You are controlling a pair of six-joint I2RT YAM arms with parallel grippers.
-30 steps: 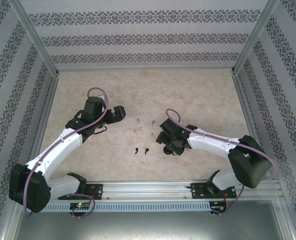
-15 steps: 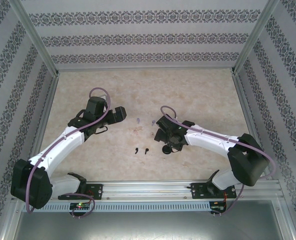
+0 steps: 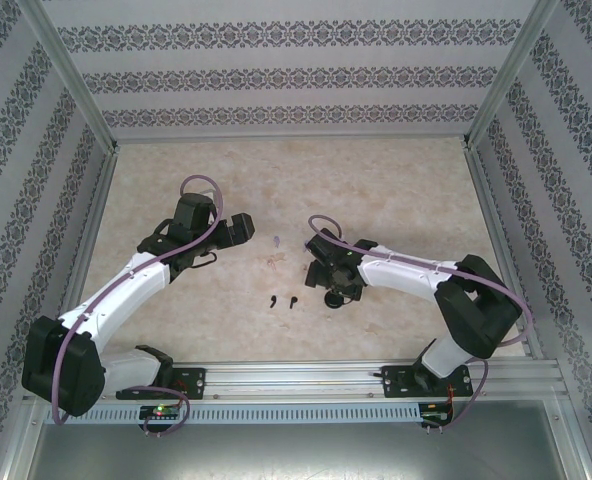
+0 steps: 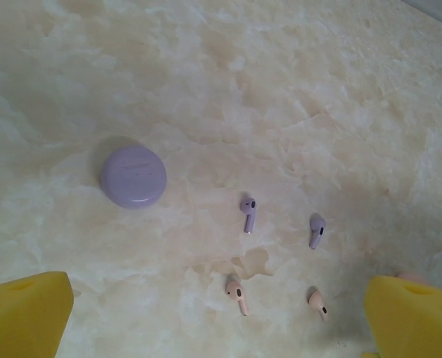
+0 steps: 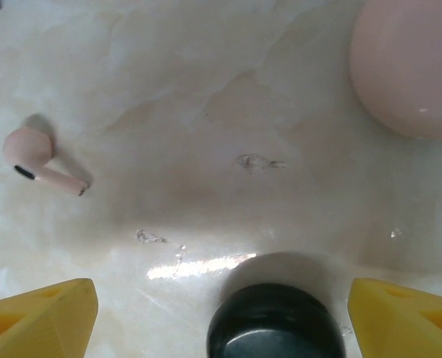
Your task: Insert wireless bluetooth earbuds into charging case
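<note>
My left gripper hangs open above the table; its yellow fingertips frame two pale pink earbuds, with two lilac earbuds beyond them. A closed lilac charging case lies further left. My right gripper is open and low over the table, with a black case between its fingers, nearer the right one. One pink earbud lies to its left and a pink case at the upper right. Two black earbuds lie mid-table.
Patterned walls and metal rails enclose the marble-look table. A brownish stain marks the surface between the lilac and pink earbuds. In the top view one lilac earbud lies between the two grippers.
My right gripper has turned and moved slightly, covering one lilac earbud in the top view. The left arm has barely moved.
</note>
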